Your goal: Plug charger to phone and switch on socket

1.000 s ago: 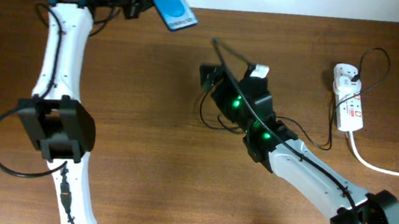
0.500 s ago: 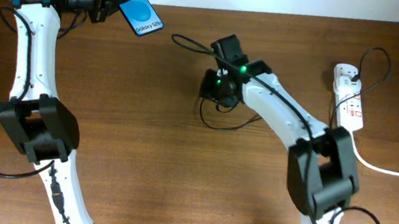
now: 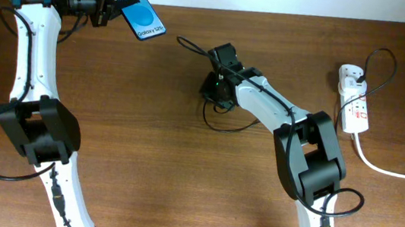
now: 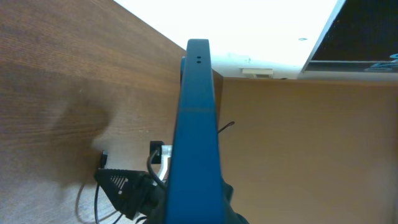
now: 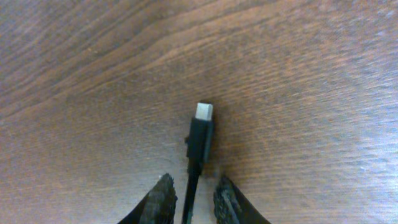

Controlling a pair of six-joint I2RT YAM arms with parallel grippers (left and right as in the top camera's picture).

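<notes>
The desk was brown wood with a clear grain, and a white wall ran along its far edge. In the left wrist view the wall was bright, with a dark panel at upper right.

The socket lay on the desk's right side, its long axis running far to near, and its white cord trailed off to the right.

The phone was raised over the far left corner, clamped on 1 long side by the left fingers. Its long axis ran from far-left to near-right and its blue screen faced up. The left wrist view saw it edge-on.

The charger had its plug near the desk's middle. The silver tip pointed straight away from the right fingers. These 2 sat narrow on either side of the cable. I cannot tell whether they pinched it.
</notes>
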